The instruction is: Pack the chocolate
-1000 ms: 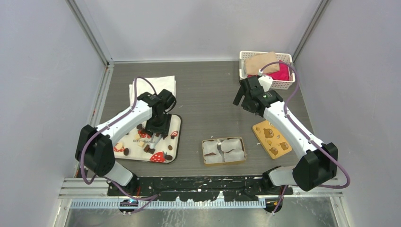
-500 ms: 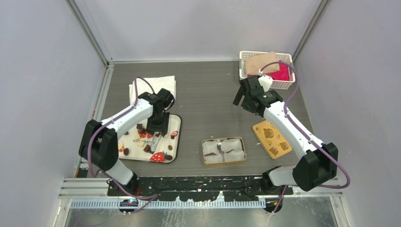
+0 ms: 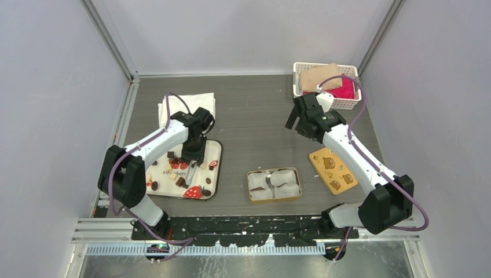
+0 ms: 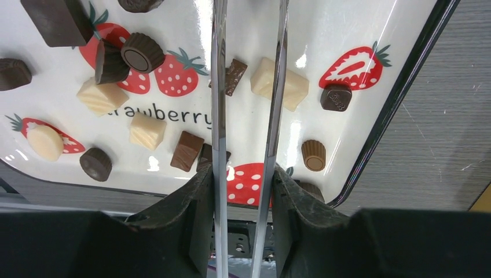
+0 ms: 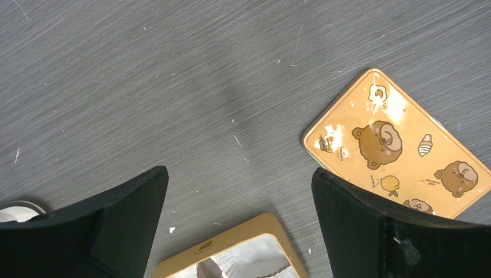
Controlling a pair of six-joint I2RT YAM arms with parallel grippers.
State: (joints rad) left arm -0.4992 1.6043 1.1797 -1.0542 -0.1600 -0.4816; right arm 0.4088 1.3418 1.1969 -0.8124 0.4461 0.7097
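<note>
- The counter is a dark grey board with a fine wood grain, marked with small pale scratches and specks.
- Plain pale walls close it in at the back and at both sides, with metal frame posts in the back corners.
- The chocolate lies scattered on a white strawberry-print tray at the left of the counter. It is dark and cream-white pieces, square and round.
- The left hand is closed on thin metal tweezers above the tray. The blades stand narrowly apart, with no piece caught between them.
- A cream block lies partly behind one blade.
- The right hand hangs spread wide over bare counter, holding nothing.
- A golden tin with white paper inside sits near the front edge.
- Its bear-print lid lies flat just to the right, apart from it.
- A folded white cloth lies at the back left.
- A white basket of tan and pink fabric stands at the back right.
</note>
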